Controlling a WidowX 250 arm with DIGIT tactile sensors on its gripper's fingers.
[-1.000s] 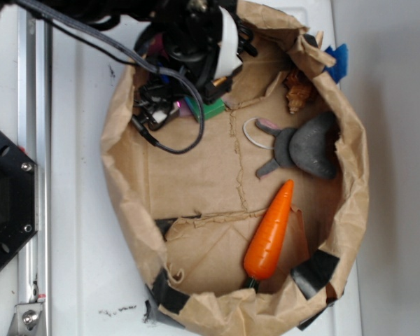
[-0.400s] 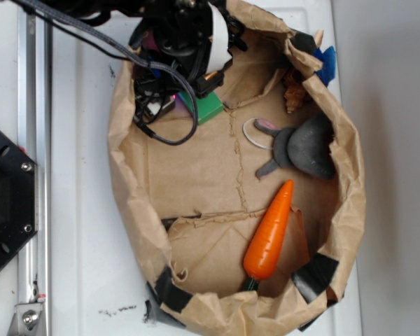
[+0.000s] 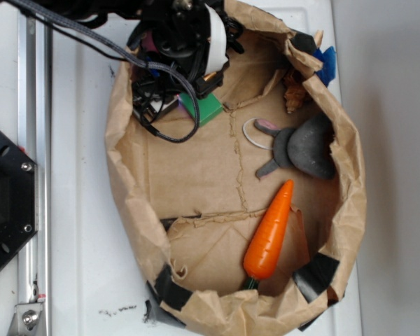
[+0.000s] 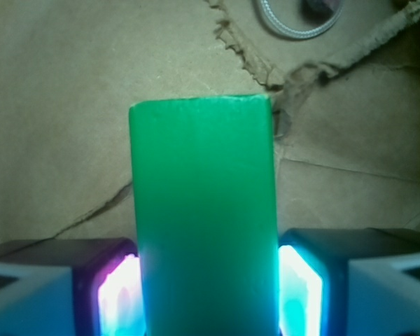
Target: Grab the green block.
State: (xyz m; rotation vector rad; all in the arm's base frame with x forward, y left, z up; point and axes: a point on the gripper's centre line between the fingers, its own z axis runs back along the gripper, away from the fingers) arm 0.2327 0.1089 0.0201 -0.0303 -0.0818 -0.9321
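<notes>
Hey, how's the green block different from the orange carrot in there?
The green block is a flat, straight-edged rectangle; the orange carrot is rounded and tapers to a point. The block looks shorter than the carrot. The block sits between the fingers of the gripper at the top left of the paper bag, pads against both its sides; the carrot lies free near the lower right. Both are plain pieces inside the same bag.

green block [image 3: 207,107]: 1 | carrot [image 3: 268,232]: 1 | grey plush toy [image 3: 302,148]: 1
</notes>
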